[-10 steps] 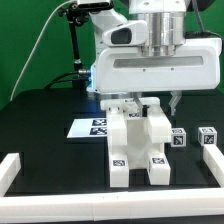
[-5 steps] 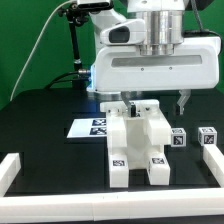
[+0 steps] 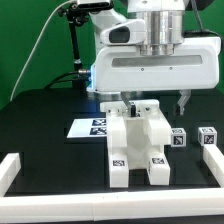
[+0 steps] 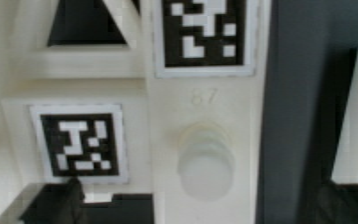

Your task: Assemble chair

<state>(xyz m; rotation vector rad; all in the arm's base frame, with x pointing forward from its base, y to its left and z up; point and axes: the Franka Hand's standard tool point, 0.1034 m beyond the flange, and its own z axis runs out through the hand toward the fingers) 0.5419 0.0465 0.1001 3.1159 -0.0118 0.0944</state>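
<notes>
A: The chair [image 3: 138, 150] is being shown at centre frame in the exterior view, standing on the black desk [image 3: 45, 115]. The hand [image 3: 137, 104] is being held right at its top edge.

B: And the grip? Is anything being held?

A: Nothing is being held. Both fingers are being seen below the wide white body. They are being kept wide apart, and no plastic is being pinched. In the wrist view, a white upright, its black-and-white tags and both dark fingertips are being caught, very close.

B: Two small cubes [image 3: 178, 139] are being seen loose at centre right, near the main structure but apart from it. The marker board [image 3: 92, 127] is being seen behind, at centre left.

A: As for handling, the pieces are being judged stiff, light and smooth. It looks like hard plastic, likely slippery under the pads. A hold is best being taken across a narrow slab's flat faces, square on, so that nothing is being twisted out of its joint.

B: A tilted grip is being judged the risk, since joined parts could be pried apart.
</notes>
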